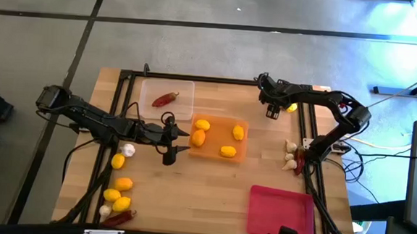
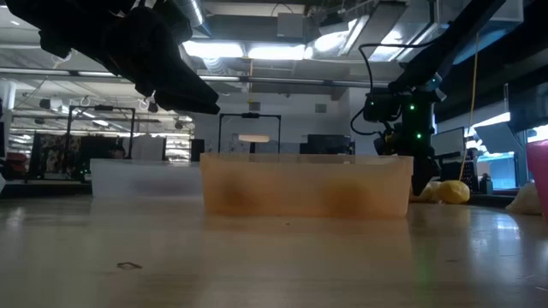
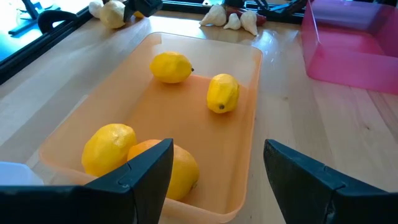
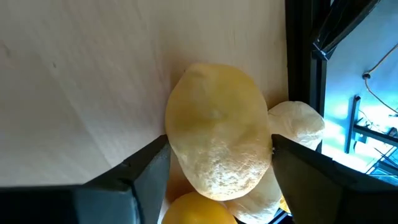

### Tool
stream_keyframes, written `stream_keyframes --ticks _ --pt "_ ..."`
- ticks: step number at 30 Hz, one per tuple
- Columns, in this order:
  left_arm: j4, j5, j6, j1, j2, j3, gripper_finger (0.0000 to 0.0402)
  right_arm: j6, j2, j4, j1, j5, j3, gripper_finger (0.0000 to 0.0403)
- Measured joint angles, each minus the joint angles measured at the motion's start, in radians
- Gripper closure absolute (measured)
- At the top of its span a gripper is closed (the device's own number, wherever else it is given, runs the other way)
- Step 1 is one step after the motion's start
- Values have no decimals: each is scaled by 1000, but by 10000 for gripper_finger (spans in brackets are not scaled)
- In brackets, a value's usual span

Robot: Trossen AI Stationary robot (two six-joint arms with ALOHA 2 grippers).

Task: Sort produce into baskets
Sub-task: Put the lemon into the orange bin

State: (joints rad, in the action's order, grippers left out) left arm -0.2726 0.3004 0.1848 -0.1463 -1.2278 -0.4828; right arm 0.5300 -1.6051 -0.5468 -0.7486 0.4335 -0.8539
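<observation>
My right gripper (image 1: 272, 112) (image 4: 219, 149) is at the table's far right and points steeply down. It is open, with one finger on each side of a pale yellow lemon (image 4: 217, 127) that lies on the wood. A whitish garlic bulb (image 4: 300, 124) and another lemon (image 4: 194, 210) lie against that lemon. My left gripper (image 1: 181, 141) (image 3: 217, 152) hangs open and empty above the left end of the orange tray (image 1: 241, 152), which holds several lemons (image 3: 170, 66). The clear tray (image 1: 149, 91) holds one red chili (image 1: 165, 98). The red-pink tray (image 1: 281, 212) stands near the front right. My right gripper comes at the lemon from above with its fingers (image 4: 146, 168) beside the lemon's two long sides (image 4: 177, 134). The lemon lies on the table. I cannot tell whether the fingers touch it.
Lemons (image 1: 123, 184), garlic (image 1: 129, 150) and a chili (image 1: 119, 217) lie along the table's left edge. Garlic bulbs (image 1: 288, 164) and a chili (image 1: 300, 160) lie at the right edge. A black frame rail (image 4: 298, 68) runs close beside the right gripper.
</observation>
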Motion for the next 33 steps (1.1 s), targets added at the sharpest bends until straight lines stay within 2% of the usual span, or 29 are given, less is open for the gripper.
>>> stream_keyframes --ticks 6,9,15,21,33 --pt "0 0 0 0 0 0 155 -6 1 -1 2 0 0 219" --pt "0 0 0 0 0 0 155 -14 6 -4 3 -4 0 240" --pt "0 0 0 0 0 0 155 -85 42 -19 3 -45 4 244" --pt "0 0 7 0 0 0 155 -161 130 -57 24 -100 4 244" --pt "0 0 0 0 0 0 155 -327 279 -25 257 -146 3 244"
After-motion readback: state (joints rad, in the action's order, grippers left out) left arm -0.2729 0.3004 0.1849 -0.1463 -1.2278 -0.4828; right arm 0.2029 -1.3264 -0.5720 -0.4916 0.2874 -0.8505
